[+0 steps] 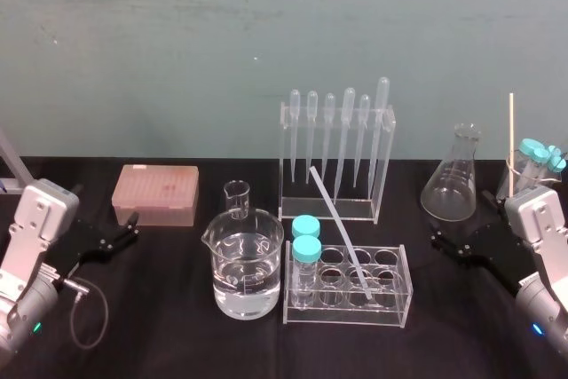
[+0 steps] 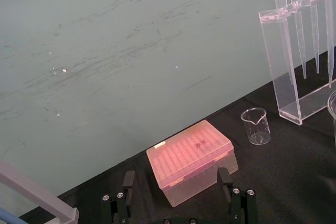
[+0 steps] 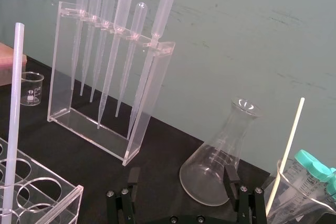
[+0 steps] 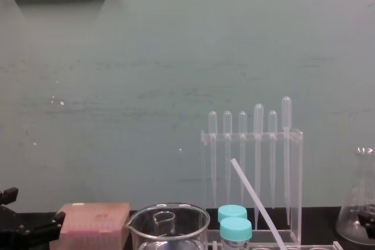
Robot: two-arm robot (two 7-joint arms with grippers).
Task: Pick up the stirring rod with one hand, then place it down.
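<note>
While both arms rest low at the table's sides, I see the stirring rod (image 1: 340, 232), thin, straight, translucent white, leaning with its lower end in the clear tube rack (image 1: 401, 308); left gripper (image 2: 176, 182) and right gripper (image 3: 182, 177) gape, holding nothing

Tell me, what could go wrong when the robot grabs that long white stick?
The stirring rod leans tilted in the tube rack; lifting it sideways might tip the rack. The pipette rack and the filled beaker stand close, so the left pincer or right pincer, both parked open, could bump them.
</note>
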